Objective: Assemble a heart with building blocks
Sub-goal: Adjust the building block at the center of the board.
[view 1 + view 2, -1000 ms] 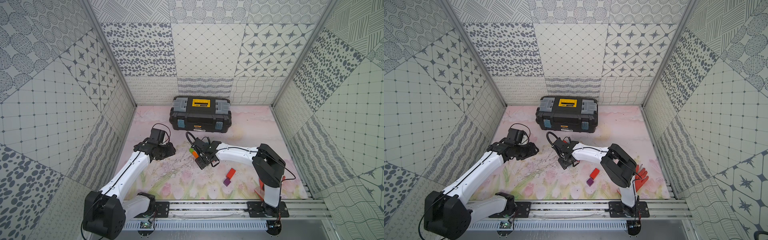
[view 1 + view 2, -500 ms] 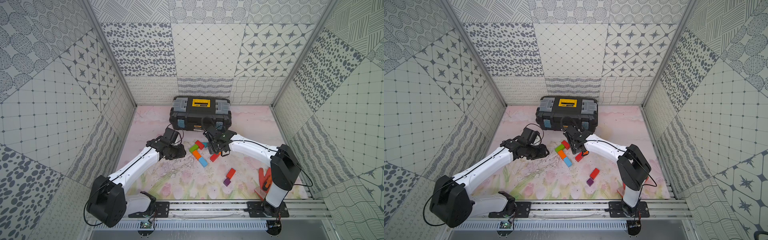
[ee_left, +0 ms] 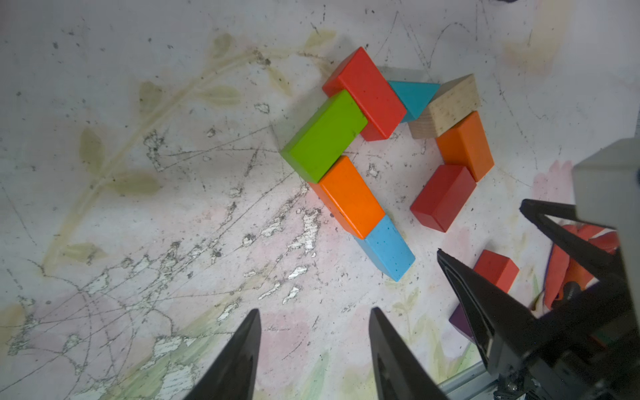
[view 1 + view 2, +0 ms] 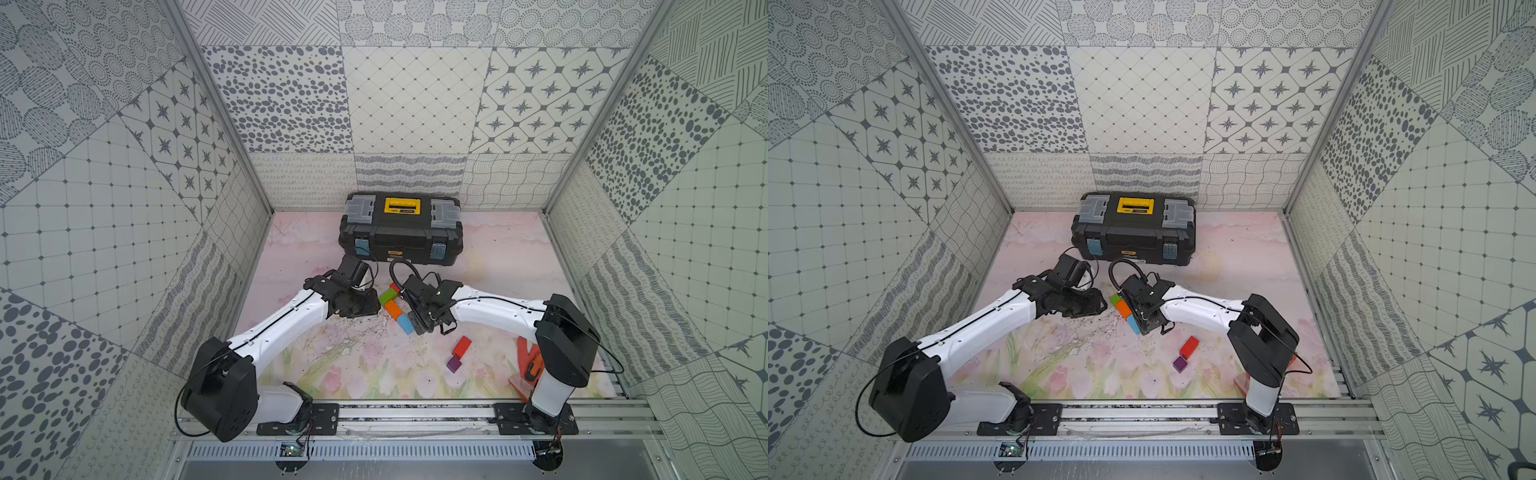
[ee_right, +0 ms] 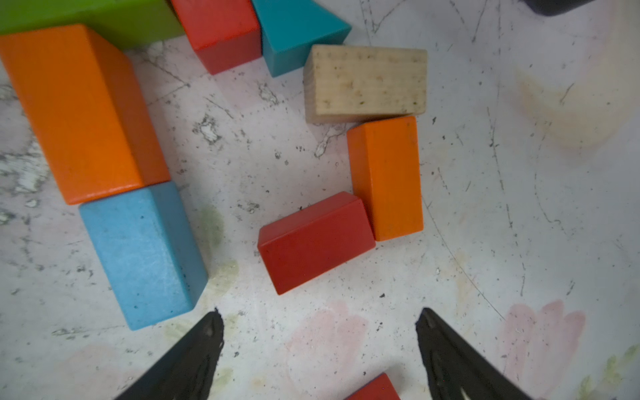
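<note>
The heart (image 4: 392, 308) is noted as unfinished. It is laid flat near the middle of the surface (image 4: 503, 257), in front of the black toolbox (image 4: 401, 235) at the far edge, between the two arms.

In the left wrist view one side is formed by a red brick (image 3: 367, 91), green brick (image 3: 325, 135), orange brick (image 3: 351, 195) and light blue brick (image 3: 388, 247), set end to end and touching. The teal triangle (image 3: 414, 97) is seated at the notch, between the red brick and a plain-wood brick (image 3: 446, 105). The other side is continued by a second orange brick (image 3: 465, 145) and a second red brick (image 3: 443, 195). The point is left open.

A loose red brick (image 4: 462, 347) and the purple cube (image 4: 454, 364) are found apart from the outline, toward the near edge. A red-orange glove (image 4: 524, 349) is seen by the near right corner.

The left gripper (image 3: 315, 311) is held over bare surface near the light blue brick; its jaws are parted moderately and nothing is gripped. The right gripper (image 5: 319, 311) is held just clear of the second red brick; its jaws are spread wide and nothing is gripped.
</note>
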